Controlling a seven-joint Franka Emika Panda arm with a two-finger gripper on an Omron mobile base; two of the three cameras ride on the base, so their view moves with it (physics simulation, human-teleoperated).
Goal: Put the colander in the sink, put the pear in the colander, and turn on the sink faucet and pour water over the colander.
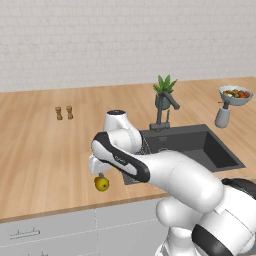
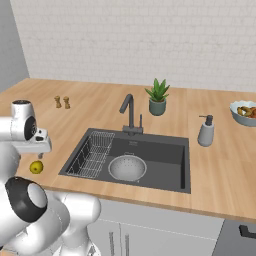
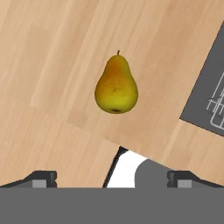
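Directly under the released end effector (image 3: 112,177), pear (image 3: 116,85); colander (image 2: 127,167) in sink (image 2: 165,150) from the right.

base views flank sink (image 2: 150,150), hand view downward

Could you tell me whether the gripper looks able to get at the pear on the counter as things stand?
Probably yes. The gripper is open above the pear, which lies alone on bare counter left of the sink, with nothing between them.
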